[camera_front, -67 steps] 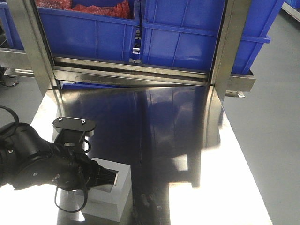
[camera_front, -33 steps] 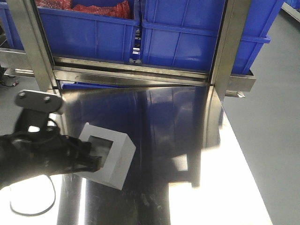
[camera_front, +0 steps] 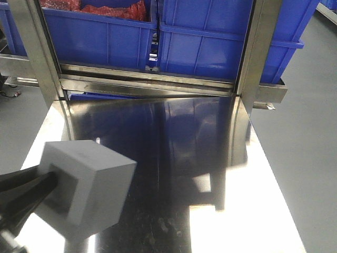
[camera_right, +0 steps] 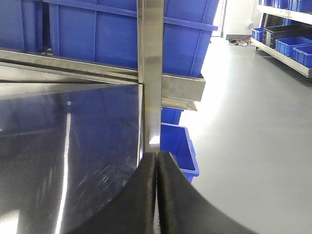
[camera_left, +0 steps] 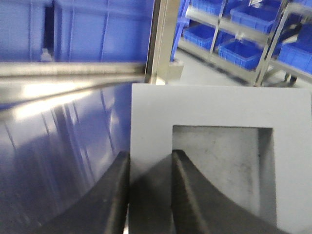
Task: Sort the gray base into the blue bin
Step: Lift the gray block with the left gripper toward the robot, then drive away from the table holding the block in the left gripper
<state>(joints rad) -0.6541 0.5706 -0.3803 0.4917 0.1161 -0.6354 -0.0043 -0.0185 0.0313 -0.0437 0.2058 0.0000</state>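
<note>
The gray base (camera_front: pixel 87 190) is a matte gray block hanging above the steel table (camera_front: pixel 179 158) at the lower left, close to the camera. My left gripper (camera_front: pixel 45 184) is shut on it from the left. In the left wrist view the gray base (camera_left: pixel 219 112) shows its square recess; my left gripper (camera_left: pixel 149 157) pinches the recess wall, one finger inside and one outside. Two blue bins stand on the rack behind the table, one on the left (camera_front: pixel 100 37) and one on the right (camera_front: pixel 226 45). My right gripper (camera_right: pixel 157 156) is shut on nothing, by the table's right edge.
Steel uprights (camera_front: pixel 253 52) and a cross rail (camera_front: pixel 147 84) stand between the table and the bins. The left bin holds red material (camera_front: pixel 113 8). A smaller blue bin (camera_right: pixel 178 146) sits on the gray floor below the table's right side. More blue bins fill shelves (camera_left: pixel 243 48) farther off.
The left gripper has lifted the gray base off the table and carried it up and toward the camera. The block has turned, so its recess now faces the gripper.
</note>
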